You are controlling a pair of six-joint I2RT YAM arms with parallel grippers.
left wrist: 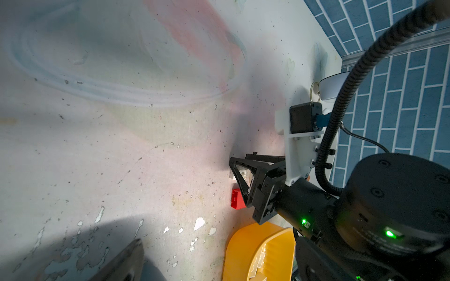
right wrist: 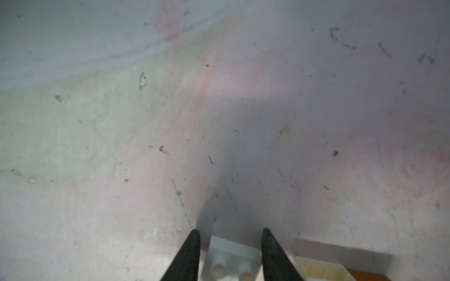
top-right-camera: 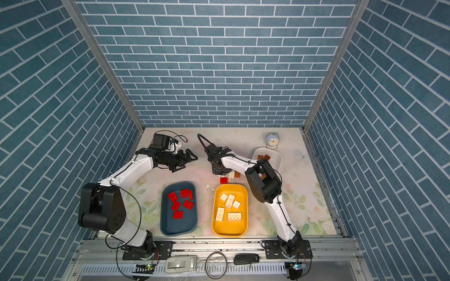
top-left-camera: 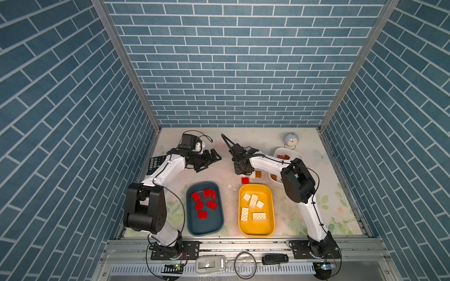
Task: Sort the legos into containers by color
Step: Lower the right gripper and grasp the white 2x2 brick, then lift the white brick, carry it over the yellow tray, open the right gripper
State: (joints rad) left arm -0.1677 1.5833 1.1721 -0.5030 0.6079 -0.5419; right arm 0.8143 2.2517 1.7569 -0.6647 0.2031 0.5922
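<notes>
Teal tray [top-left-camera: 194, 226] nearest holds six red bricks [top-left-camera: 211, 204], with the yellow tray [top-left-camera: 255, 231] beside it holding five cream bricks [top-left-camera: 259, 216]. Just beyond the yellow tray a loose red brick [top-left-camera: 245, 180] lies on the desk [top-left-camera: 267, 141], and past it the right jaws stand slightly apart astride a white brick [right wrist: 232, 255], a brown brick [top-left-camera: 258, 174] just beside. Farther back the white tray [top-left-camera: 292, 151] holds brown bricks [top-left-camera: 283, 157], and the left jaws hang wide apart above the desk.
</notes>
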